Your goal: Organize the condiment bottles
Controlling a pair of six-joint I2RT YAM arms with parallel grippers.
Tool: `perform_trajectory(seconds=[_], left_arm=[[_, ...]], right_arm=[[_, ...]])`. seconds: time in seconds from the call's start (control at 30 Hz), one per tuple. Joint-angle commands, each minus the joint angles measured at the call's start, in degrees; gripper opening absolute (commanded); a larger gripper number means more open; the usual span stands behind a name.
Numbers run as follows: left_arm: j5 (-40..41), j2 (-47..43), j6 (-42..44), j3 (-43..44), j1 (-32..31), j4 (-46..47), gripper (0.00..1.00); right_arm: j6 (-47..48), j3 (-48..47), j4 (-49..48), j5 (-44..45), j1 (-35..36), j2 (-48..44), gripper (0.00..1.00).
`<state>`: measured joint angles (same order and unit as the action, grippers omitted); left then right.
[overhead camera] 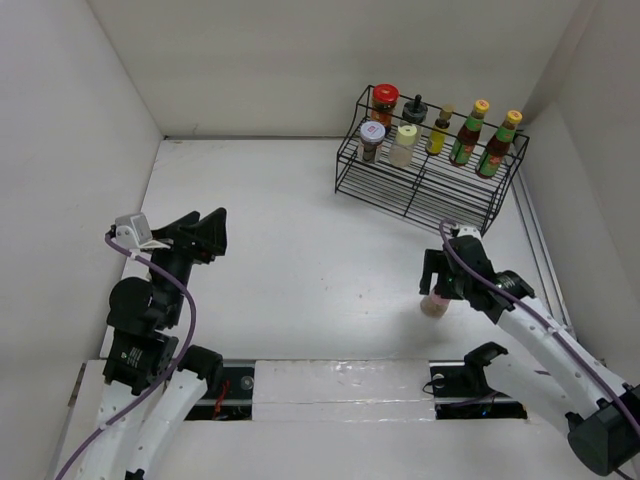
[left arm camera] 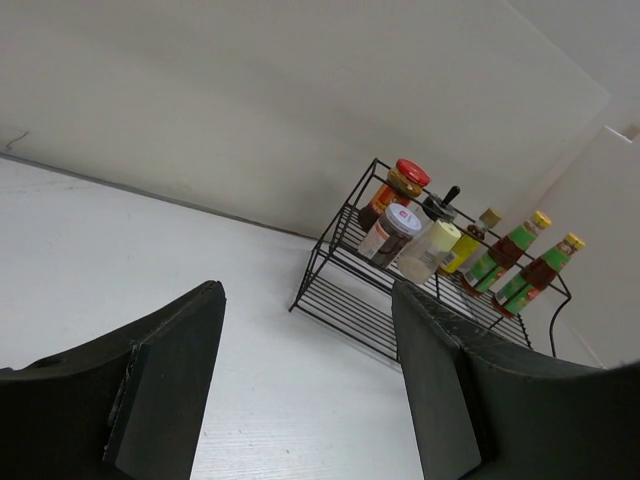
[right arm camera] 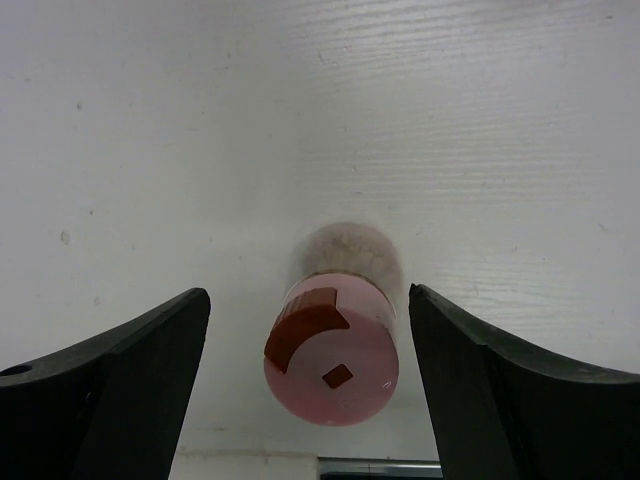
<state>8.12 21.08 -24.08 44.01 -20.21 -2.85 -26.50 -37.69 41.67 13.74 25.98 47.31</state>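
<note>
The pink-capped bottle (right arm camera: 335,350) stands on the white worktop (overhead camera: 300,260) at the near right, apart from the black wire rack (overhead camera: 420,195) at the far right. The right tool (right arm camera: 308,295) hangs over it with its dark, wedge-shaped fingers (right arm camera: 150,350) spread wide. There is a clear gap on each side of the bottle, and nothing is gripped. Only the right wrist view shows the round, glossy, translucent pink cap with its red-brown marks, and the fine grain of the worktop. In the top view the tool covers part of the bottle.

The rack is made of thin rods in stepped shelves and holds 7 containers:
- the red-lidded jar (overhead camera: 385,100)
- the black-capped clear bottle (overhead camera: 414,108)
- the yellow dark-capped bottle (overhead camera: 440,130)
- the 2 slim yellow-capped red-green bottles (overhead camera: 468,132) (overhead camera: 498,145)
- the purple-lidded jar (overhead camera: 371,140), just in front of the first 2
- the smooth cream bottle (overhead camera: 404,145), beside the purple-lidded jar

The left wrist view takes the rack from a low angle, so the label on the purple-lidded jar and the sides of the bottles show.

The left tool (overhead camera: 205,235) is at the near left, well away from the rack. Its matte black fingers are parted and hold nothing.
</note>
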Motion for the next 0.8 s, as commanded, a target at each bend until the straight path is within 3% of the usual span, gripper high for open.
perform_trajectory(seconds=[0.0, 0.17, 0.23, 0.3, 0.43, 0.53, 0.7, 0.77], left_arm=[[-0.65, -0.51, 0.43, 0.20, -0.27, 2.32, 0.63], [-0.65, 0.01, -0.09, 0.20, -0.27, 2.32, 0.63], [-1.26, 0.01, -0.09, 0.20, -0.27, 2.32, 0.63], [-1.26, 0.01, -0.09, 0.20, -0.27, 2.32, 0.63], [-0.74, 0.01, -0.09, 0.20, -0.27, 2.32, 0.63], [-0.74, 0.01, -0.09, 0.20, -0.27, 2.32, 0.63], [-1.26, 0.01, -0.09, 0.20, -0.27, 2.32, 0.65], [-1.79, 0.62, -0.09, 0.20, -0.27, 2.85, 0.66]], right_arm=[[-2.06, -0.10, 1.13, 0.50, 0.92, 0.59, 0.86], [-2.06, -0.63, 2.98, -0.02, 2.84, 2.60, 0.82], [-2.06, -1.16, 2.98, 0.58, 3.55, 3.31, 0.69], [-2.77, -1.16, 2.37, 1.37, 4.16, 3.93, 0.50], [-1.55, -3.86, -2.81, 0.76, 6.36, 5.77, 0.34], [3.28, -9.92, -7.29, 5.59, 7.85, 8.14, 0.33], [16.01, -27.76, -19.85, 10.34, 7.86, 15.50, 0.34], [19.37, -32.33, -22.41, 10.87, 4.11, 18.59, 0.34]])
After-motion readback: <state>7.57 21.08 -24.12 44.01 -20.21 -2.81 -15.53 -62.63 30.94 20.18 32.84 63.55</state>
